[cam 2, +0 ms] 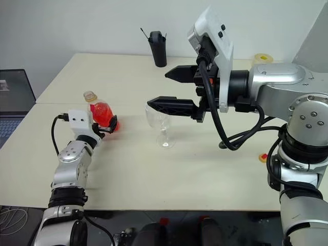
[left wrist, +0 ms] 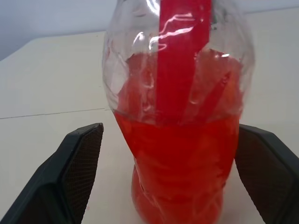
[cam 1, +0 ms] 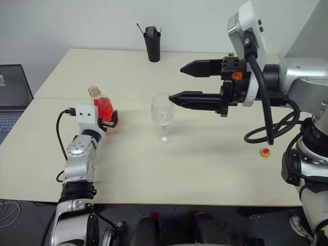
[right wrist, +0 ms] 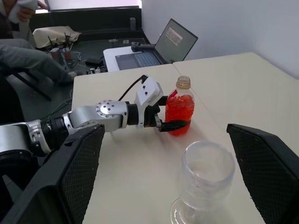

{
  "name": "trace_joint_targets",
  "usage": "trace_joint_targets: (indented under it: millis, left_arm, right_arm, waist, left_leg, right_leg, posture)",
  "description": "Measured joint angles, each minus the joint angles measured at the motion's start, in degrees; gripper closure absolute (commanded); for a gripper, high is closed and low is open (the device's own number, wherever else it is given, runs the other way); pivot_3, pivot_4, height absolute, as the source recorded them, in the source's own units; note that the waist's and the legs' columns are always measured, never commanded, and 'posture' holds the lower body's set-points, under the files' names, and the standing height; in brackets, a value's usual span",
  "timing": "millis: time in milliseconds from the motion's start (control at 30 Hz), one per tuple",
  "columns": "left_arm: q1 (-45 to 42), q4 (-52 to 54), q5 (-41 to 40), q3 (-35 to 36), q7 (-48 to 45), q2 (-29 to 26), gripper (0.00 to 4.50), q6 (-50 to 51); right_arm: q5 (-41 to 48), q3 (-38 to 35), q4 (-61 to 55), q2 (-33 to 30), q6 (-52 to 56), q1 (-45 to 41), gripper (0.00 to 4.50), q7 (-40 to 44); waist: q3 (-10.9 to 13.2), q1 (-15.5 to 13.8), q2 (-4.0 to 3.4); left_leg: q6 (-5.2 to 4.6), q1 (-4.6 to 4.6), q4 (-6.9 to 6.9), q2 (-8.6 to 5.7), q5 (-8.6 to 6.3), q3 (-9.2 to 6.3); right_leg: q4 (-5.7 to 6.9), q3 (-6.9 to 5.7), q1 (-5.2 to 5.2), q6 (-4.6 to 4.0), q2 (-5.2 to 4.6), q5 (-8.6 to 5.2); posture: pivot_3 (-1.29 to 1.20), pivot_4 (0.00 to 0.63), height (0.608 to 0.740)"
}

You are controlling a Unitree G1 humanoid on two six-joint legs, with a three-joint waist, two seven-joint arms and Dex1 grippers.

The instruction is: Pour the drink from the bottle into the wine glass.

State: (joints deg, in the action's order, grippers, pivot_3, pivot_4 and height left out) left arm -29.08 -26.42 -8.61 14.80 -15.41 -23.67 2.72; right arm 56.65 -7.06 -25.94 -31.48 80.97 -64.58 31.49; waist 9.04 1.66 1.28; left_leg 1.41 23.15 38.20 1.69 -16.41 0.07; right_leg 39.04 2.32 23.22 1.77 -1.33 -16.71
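Red-filled bottle (cam 1: 104, 108) between wide-open left end effector (cam 1: 109, 122) fingers, ungripped; right end effector (cam 1: 176, 82) spread above wine glass (cam 1: 162, 117).

Pale cream table (cam 1: 205, 174) against plain white wall (cam 1: 77, 23). Open laptop (right wrist: 154, 51) on neighbouring desk. Dark floor, cables beyond.

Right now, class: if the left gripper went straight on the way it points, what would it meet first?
The bottle. It stands upright between the left gripper's open fingers, directly ahead, with the red drink inside. No contact shows yet.
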Motion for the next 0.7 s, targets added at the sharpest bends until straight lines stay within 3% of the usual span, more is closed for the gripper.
trace_joint_targets:
  millis: [233, 333, 600, 700]
  left_arm:
    - [-6.19, -8.61, 1.08, -1.19, -0.47, 0.07, 0.0, -4.83]
    - [-6.54, -10.45, 1.17, -1.66, -0.86, 0.07, 0.58, -6.1]
    - [-6.91, -12.83, 1.88, -1.67, -1.35, -0.06, 3.05, -8.3]
    - [-6.9, -12.93, 2.18, -1.68, -1.48, -0.06, 3.33, -8.44]
  right_arm:
    - [2.92, -0.83, -0.27, -0.15, 0.39, 0.41, 0.03, -2.84]
    - [3.7, -0.86, -0.31, -0.48, 0.52, 0.54, 0.0, -4.0]
    - [6.41, -1.19, -0.46, -1.82, 0.59, 0.63, 0.0, -6.48]
    - [7.22, -1.18, -0.46, -2.18, 0.52, 0.88, 0.0, -6.79]
  waist:
    - [0.0, 0.05, 0.0]
    - [0.0, 0.08, 0.0]
    - [0.0, 0.0, 0.0]
    - [0.0, 0.0, 0.0]
  left_leg:
    - [0.0, 0.04, 0.01, 0.01, 0.0, 0.01]
    - [0.0, 0.04, 0.01, 0.02, 0.0, 0.0]
    - [0.0, 0.08, 0.02, 0.0, 0.01, -0.01]
    - [0.0, 0.09, 0.02, 0.0, 0.01, -0.03]
  right_leg:
    - [-0.01, 0.0, 0.03, 0.0, 0.0, 0.0]
    - [0.0, -0.01, 0.04, 0.0, 0.0, 0.0]
    - [-0.02, -0.02, 0.04, 0.0, -0.01, 0.0]
    - [-0.02, -0.03, 0.04, 0.0, -0.01, 0.0]
  posture:
    - [0.0, 0.15, 0.74]
    - [0.0, 0.15, 0.74]
    - [0.0, 0.15, 0.74]
    - [0.0, 0.15, 0.74]
